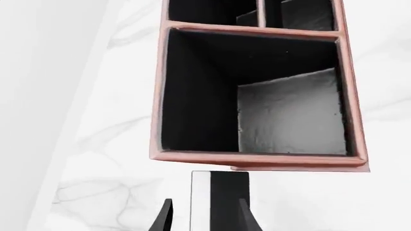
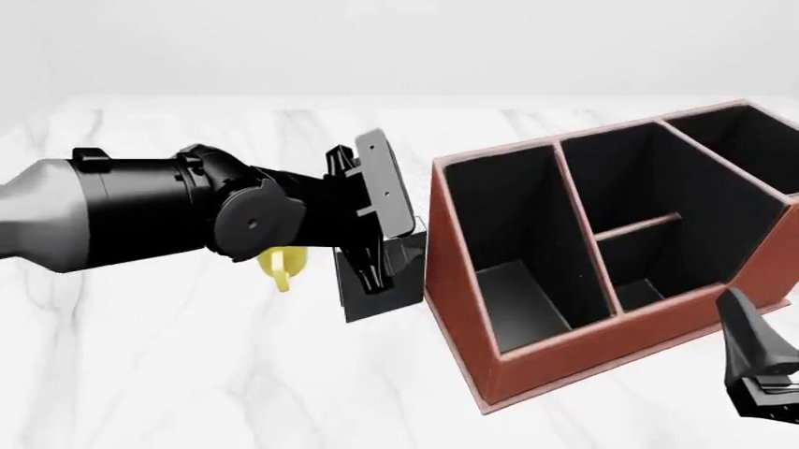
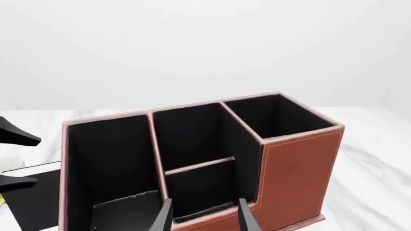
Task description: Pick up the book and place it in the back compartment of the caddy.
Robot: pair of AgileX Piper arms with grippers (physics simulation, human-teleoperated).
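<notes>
Right tool (image 2: 759,388) sits nearest the camera, low at front view's right edge, just off the caddy (image 2: 549,348) corner; right wrist view shows its fingers (image 3: 163,216) spread apart w/ nothing between them, pointing at caddy's near long wall. Left tool (image 2: 378,264) comes in from the left on its black arm (image 2: 138,210) and is open at the book (image 2: 377,281). Book is upright, black cover facing out, white page edge visible in left wrist view (image 1: 199,199), not yet gripped by the two fingers (image 1: 164,219). It stands on the worktop just beside the caddy's left end wall, outside the box. Back compartment (image 2: 646,290) is the larger black-lined cell of the split middle section, along the far long wall; holds nothing visible. Yellow mug (image 2: 283,264) stands behind the left arm, mostly hidden, near the book. Caddy rests on the white marble worktop, angled to the camera.
</notes>
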